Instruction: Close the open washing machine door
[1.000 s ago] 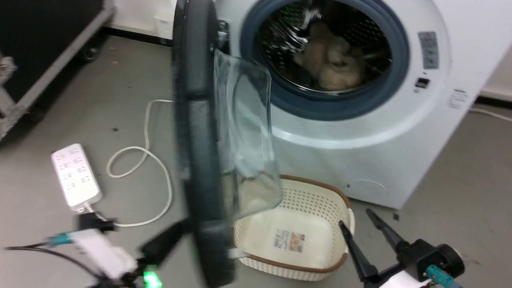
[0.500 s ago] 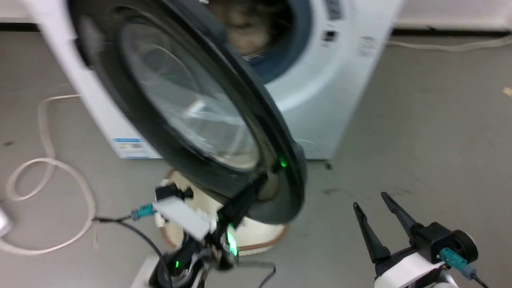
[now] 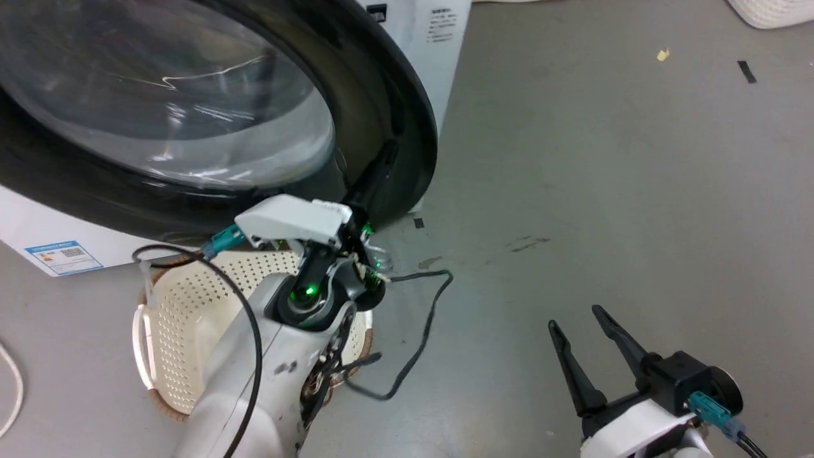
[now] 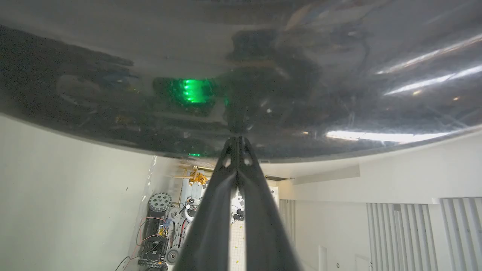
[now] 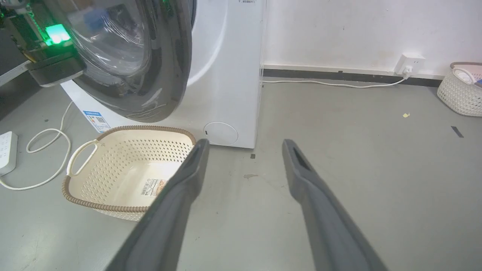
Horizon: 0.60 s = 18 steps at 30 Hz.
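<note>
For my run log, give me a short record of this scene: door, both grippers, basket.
door: washing machine door ajar, angled off the washing machine front
left gripper: shut, tips against the door's black rim
right gripper: open, empty, above the floor
basket: cream laundry basket on the floor below the door

No legible text: blue sticker (image 3: pixel 62 256) on washing machine (image 5: pixel 226 94), label (image 5: pixel 152 187) inside basket (image 5: pixel 101 206), small print (image 3: pixel 439 25) on machine front too blurred.

Feels like a test lab dressed up as a laundry corner: bare grey floor (image 5: pixel 357 158), blank white wall (image 5: pixel 339 30), washing machine (image 5: pixel 229 82), laundry basket (image 5: pixel 113 158), power strip (image 5: pixel 5 150) lying loose.
</note>
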Tool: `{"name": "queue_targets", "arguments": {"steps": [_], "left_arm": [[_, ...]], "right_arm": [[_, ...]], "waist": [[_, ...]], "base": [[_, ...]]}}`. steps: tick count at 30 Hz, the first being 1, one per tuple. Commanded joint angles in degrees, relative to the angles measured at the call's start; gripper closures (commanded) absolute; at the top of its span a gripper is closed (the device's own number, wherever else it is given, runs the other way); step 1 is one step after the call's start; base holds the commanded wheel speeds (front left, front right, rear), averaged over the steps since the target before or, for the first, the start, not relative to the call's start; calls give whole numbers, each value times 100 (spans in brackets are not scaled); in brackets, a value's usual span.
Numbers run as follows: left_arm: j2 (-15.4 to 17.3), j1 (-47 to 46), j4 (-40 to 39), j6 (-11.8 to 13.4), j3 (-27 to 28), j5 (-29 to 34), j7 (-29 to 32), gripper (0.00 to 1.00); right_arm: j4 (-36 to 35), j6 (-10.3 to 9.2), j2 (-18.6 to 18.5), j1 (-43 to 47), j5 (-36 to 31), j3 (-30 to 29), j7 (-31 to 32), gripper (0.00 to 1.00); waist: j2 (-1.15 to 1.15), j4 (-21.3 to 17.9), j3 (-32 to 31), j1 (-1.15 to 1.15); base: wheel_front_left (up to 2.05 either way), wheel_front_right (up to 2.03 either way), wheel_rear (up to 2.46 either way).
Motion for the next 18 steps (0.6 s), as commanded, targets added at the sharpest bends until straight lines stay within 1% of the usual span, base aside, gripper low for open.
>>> {"name": "queue_targets", "arguments": {"steps": [1,4,8,13,14,15,18], "left_arm": [[13,-117,134,-47,-117,-77,-86,100],[13,-143,142,-53,-227,-113,-110,100],[52,250,-27,-54,-210,203,-26,100],[455,1193,-805,-55,-438,1060,33,100],[578,1408,-992,-55,-490,1260,-14,67],[719,1604,-1162,-55,-548,1511,-124,0],[1234,2052,-1504,-55,-764,2612,-859,0]], "right_arm": [[-5,5,57,-143,52,16,-23,0],[-27,5,74,-142,50,15,-23,0],[-108,5,50,-52,28,-51,-23,0],[-266,5,-38,157,-2,-173,-23,0],[-301,5,-55,204,-8,-191,-23,0],[-333,5,-73,256,-16,-216,-23,0],[-400,5,-109,411,-75,-313,-23,0]], "waist": [[-1,12,-3,-1],[-1,147,-79,-1],[-1,449,-274,-1],[-1,960,-628,-1],[-1,1067,-693,-1],[-1,1185,-759,-1],[-1,1547,-956,-1]], "base": [[0,0,0],[0,0,0],[0,0,0],[0,0,0],[0,0,0],[0,0,0],[0,0,0]]}}
